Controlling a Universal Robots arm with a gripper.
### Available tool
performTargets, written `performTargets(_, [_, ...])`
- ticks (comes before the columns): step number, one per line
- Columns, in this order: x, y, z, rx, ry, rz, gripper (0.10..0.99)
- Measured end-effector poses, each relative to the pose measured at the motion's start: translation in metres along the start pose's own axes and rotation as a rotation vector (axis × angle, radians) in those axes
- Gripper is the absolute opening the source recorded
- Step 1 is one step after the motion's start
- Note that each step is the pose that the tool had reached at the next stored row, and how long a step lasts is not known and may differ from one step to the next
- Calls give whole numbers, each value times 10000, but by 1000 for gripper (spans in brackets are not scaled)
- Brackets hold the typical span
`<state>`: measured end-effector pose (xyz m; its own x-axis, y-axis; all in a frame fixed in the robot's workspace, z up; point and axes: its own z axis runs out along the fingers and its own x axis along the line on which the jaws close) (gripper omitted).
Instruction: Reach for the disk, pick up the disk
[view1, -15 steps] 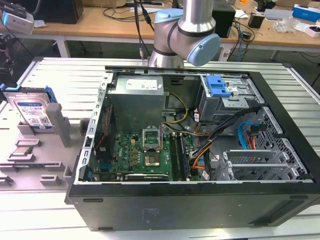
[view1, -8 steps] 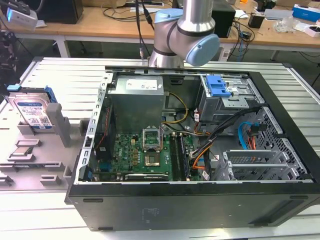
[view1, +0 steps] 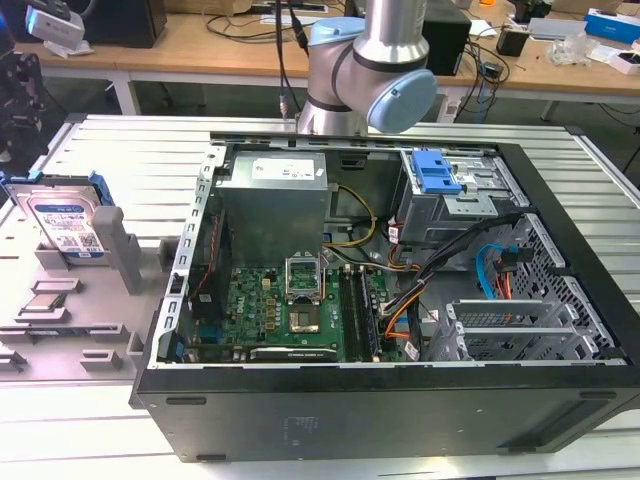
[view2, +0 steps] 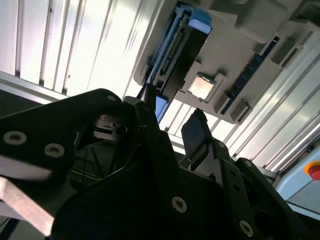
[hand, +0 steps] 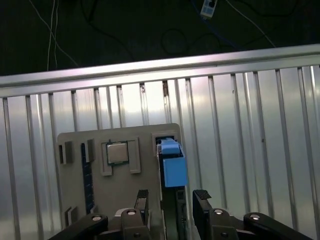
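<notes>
Nearest the lens: black two-finger gripper (hand: 172, 195) (view2: 172, 105), seen in both wrist views; jaws released, fingers (hand: 202, 200) spread apart, nothing clasped. Beyond the gap between them: the disk (hand: 172, 167), a flat rectangular silver metal hard drive with a bright blue plastic bracket, standing on edge in a slot of a grey plastic fixture tray (hand: 130, 135), ungripped. Beside it in the tray: square silver processor chip (hand: 118, 152). Exterior view: disk (view1: 65, 225) on the same tray (view1: 100, 310) at the exterior view's left, its face bearing a blue-and-white barcode label, print not legible. Ribbed aluminium table (view1: 110, 150) carries the tray and, toward the exterior view's right, an open black computer tower case (view1: 400, 410). The case holds a green motherboard (view1: 265, 300), a big grey metal power-supply box (view1: 275, 205) with a white printed label, and a small blue plastic latch (view1: 437, 172). Grey-and-blue robot arm (view1: 385, 60) rises behind the case.
</notes>
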<state>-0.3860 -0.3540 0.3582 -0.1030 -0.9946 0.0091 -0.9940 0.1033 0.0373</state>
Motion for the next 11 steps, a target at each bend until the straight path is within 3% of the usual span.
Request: performTargets(11, [-17, 0, 50, 0, 1, 0, 482])
